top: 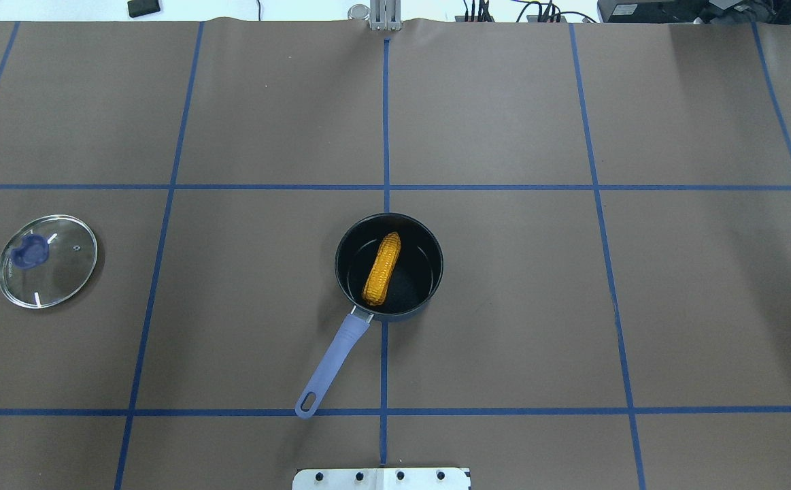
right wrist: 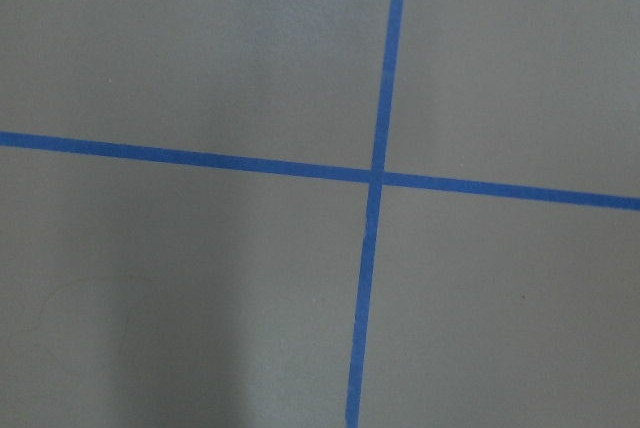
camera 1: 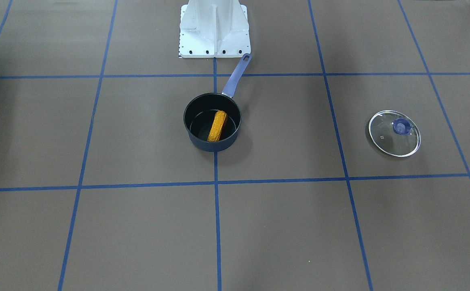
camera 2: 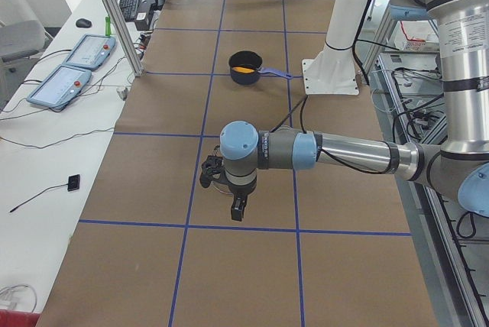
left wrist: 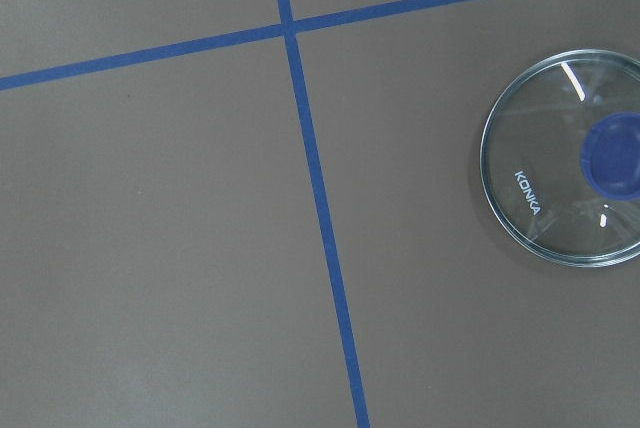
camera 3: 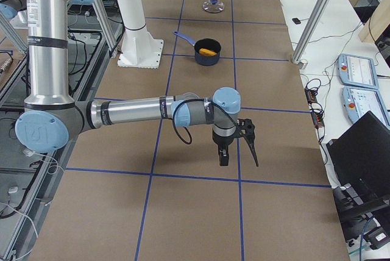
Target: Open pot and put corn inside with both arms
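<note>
Uncovered pot (top: 417, 272) with corn (top: 382, 269) laid inside, lid (top: 47, 261) set well apart, left gripper (camera 2: 223, 189) and right gripper (camera 3: 239, 154) seemingly raised, spread cannot be told.

Front-facing view: set across the worktop (camera 1: 138, 234) from the robot, aimed steeply down, white base (camera 1: 214, 28) at top edge.
Overhead view: behind the robot, aimed forward and down, base at bottom edge. Both cover the same middle stretch with pot (camera 1: 214, 144) and lid (camera 1: 394, 133), sides mirrored.
Left-end view: looks along the worktop; left arm (camera 2: 351, 151) near and large, pot well beyond its jaws.
Right-end view: opposite end; right arm (camera 3: 128, 111) near, pot and lid well beyond its jaws.
Left wrist view: close, straight down, lid cut by right edge; lid shared with both top views.
Right wrist view: close, straight down on a tape cross (right wrist: 377, 177).
</note>
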You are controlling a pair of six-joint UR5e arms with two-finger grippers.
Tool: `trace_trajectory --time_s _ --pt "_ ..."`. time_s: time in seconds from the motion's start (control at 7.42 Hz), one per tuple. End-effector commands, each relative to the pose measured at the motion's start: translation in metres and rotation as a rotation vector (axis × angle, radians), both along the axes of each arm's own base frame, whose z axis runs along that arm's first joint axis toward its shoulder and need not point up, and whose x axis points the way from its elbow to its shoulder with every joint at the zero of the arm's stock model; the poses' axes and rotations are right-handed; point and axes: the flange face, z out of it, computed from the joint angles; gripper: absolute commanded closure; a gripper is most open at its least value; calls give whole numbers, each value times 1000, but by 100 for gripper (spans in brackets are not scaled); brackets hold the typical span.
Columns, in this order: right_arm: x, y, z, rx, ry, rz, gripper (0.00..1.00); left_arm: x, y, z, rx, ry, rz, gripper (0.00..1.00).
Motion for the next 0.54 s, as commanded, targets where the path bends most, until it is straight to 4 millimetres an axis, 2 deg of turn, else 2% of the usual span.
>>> trace_trajectory --time_s 0.0,0.13,0.4 --pt "12 10 7 -23 2 24 0 0 1 1 0 -1 1 2" --pt "14 19 17 -29 22 25 0 0 1 0 0 -1 0 2" --pt "12 19 25 -48 9 24 0 0 0 -2 6 1 1 2"
